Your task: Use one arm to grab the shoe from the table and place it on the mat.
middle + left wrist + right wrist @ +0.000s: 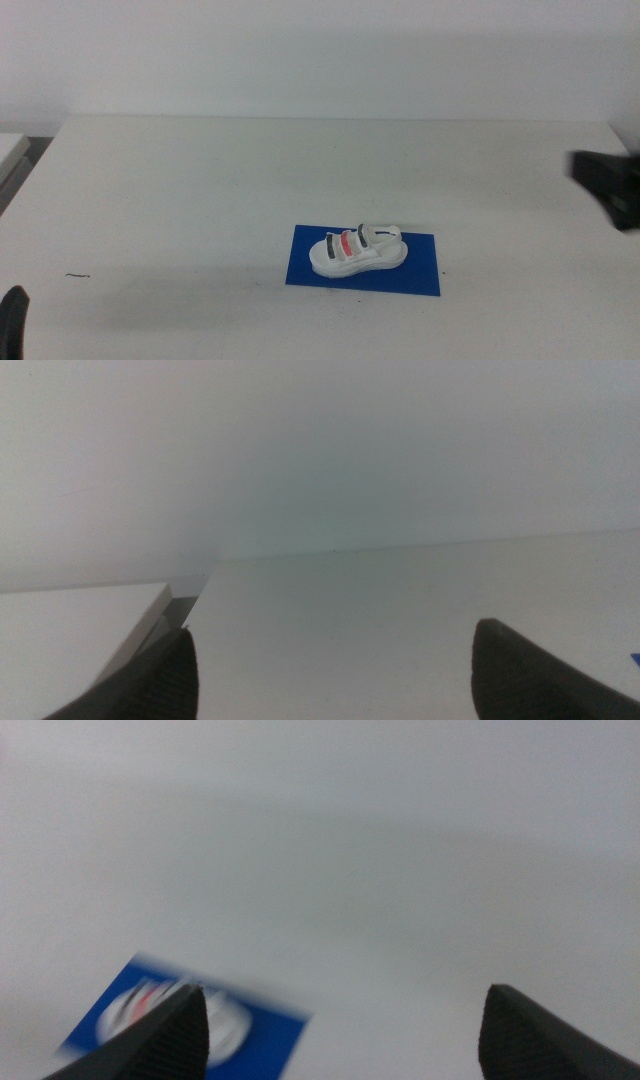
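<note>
The small white shoe [357,249] with dark straps and one red strap lies on the dark blue mat [420,270] in the front middle of the white table [200,190]. My right gripper [610,185] is at the right edge of the middle view, well away from the shoe and blurred. Its jaws are wide apart and empty in the right wrist view [340,1020], where the shoe [230,1020] and mat [270,1045] show blurred behind one jaw. My left gripper [12,320] waits at the bottom left corner, open and empty [330,670].
A small dark mark [78,275] lies on the table at the front left. A pale surface [10,150] adjoins the table's left edge, also seen in the left wrist view [70,625]. A white wall stands behind the table.
</note>
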You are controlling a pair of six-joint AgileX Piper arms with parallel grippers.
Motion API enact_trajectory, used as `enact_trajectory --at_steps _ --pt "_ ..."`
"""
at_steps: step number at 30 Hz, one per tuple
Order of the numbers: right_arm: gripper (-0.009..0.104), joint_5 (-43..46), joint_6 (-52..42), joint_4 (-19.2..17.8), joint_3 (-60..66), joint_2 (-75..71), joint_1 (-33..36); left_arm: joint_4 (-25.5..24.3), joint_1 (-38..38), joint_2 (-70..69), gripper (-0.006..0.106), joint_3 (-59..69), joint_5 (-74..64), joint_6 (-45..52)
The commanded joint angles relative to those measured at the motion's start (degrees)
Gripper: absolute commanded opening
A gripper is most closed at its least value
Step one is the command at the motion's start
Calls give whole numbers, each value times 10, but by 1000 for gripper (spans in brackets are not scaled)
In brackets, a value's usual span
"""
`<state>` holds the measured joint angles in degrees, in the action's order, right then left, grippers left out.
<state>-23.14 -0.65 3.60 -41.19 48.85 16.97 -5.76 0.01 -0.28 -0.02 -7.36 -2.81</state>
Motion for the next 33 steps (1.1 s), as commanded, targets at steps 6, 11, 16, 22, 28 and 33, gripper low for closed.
enact_trajectory --at_steps 6,11,16,22,28,33 --pt "93 263 -17 -11 256 -240 -103 2 0 3 94 0 7 -1" --pt "93 269 -6 -19 334 -332 -107 2 0 3 94 0 7 -1" --pt "93 267 -4 -44 386 -396 -107 2 0 3 94 0 7 -1" --pt "93 237 -4 -56 412 -454 -107 2 0 3 94 0 7 -1" --pt "93 197 -4 -64 412 -486 -107 2 0 3 94 0 7 -1" --pt "93 197 -4 -64 412 -488 -107 2 0 3 94 0 7 -1"
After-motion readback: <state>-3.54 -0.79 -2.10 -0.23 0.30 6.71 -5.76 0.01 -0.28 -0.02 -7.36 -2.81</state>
